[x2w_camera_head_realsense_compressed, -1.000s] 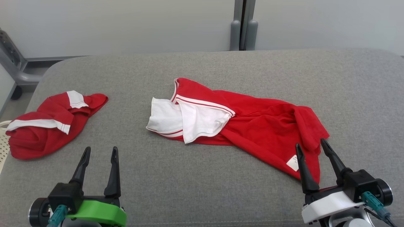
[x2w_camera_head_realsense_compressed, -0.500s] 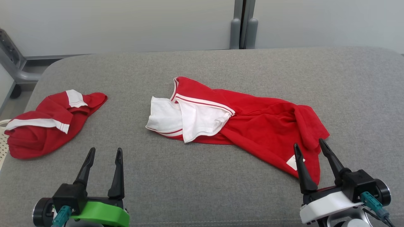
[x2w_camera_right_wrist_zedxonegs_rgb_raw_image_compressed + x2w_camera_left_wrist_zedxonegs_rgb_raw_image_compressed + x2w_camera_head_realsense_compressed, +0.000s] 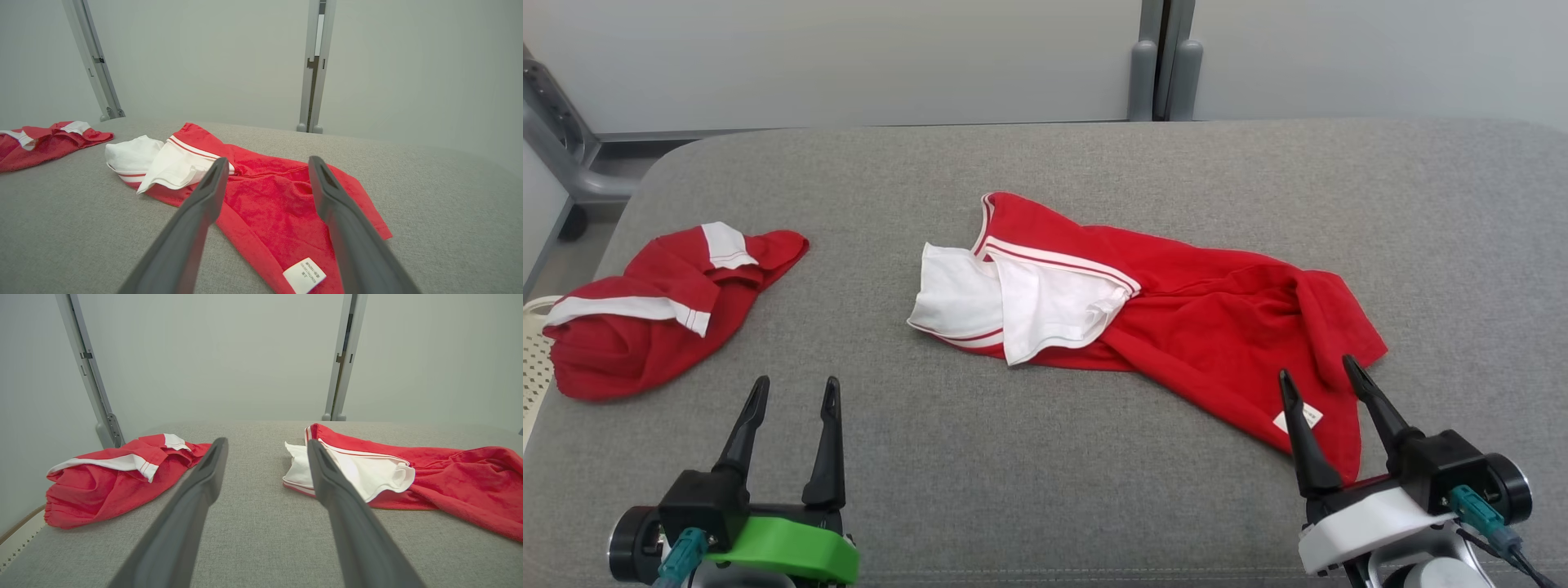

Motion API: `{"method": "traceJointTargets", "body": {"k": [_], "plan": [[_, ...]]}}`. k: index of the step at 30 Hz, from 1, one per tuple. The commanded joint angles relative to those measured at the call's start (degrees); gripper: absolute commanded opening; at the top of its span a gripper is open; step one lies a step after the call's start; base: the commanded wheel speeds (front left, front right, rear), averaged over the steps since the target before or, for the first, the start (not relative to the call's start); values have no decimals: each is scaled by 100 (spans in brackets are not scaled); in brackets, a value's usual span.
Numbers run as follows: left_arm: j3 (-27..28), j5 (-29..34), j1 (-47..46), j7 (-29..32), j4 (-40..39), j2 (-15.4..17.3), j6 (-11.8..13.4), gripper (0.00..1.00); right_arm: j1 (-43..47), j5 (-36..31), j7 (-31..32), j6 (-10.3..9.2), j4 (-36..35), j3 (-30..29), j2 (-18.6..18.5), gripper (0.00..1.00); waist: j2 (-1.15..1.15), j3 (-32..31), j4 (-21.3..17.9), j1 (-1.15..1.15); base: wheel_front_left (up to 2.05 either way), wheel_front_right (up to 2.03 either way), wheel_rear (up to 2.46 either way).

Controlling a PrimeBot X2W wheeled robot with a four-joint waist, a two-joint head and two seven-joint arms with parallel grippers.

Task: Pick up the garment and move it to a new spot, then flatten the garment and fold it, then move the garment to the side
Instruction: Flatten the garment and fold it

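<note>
Head view shifted slightly; left tool (image 3: 796, 381) and right tool (image 3: 1316, 367) stay spread, empty.

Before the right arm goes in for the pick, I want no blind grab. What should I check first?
1. Right claw open: ok.
2. Left claw open, over bare grey surface: ok.
3. Middle garment lies crumpled and unheld, ready to pick: ok.
4. Right claw lined up with the hem by the label: ok.
5. Right claw already touching the cloth: cannot tell.
6. Left garment lies apart from the middle garment: ok.
</note>
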Motion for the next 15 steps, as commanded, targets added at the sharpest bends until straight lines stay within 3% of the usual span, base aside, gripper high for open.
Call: {"method": "traceJointTargets", "body": {"k": [1, 5, 15], "plan": [[-6, -31, -101, -28, -1, 36, 14, 100, -139, -25, 39, -6, 36, 56, -113, 100, 0, 45, 37, 0, 0, 0, 0], [-47, -36, -187, -46, -5, 5, -10, 100, -463, -10, 230, -6, 264, 403, -505, 100, 0, 170, 121, 0, 0, 0, 0], [-195, -50, -628, -178, 139, -171, -155, 100, -2109, 543, 698, -6, 1546, 2048, -1651, 100, 0, 760, 551, 0, 0, 0, 0]]}}
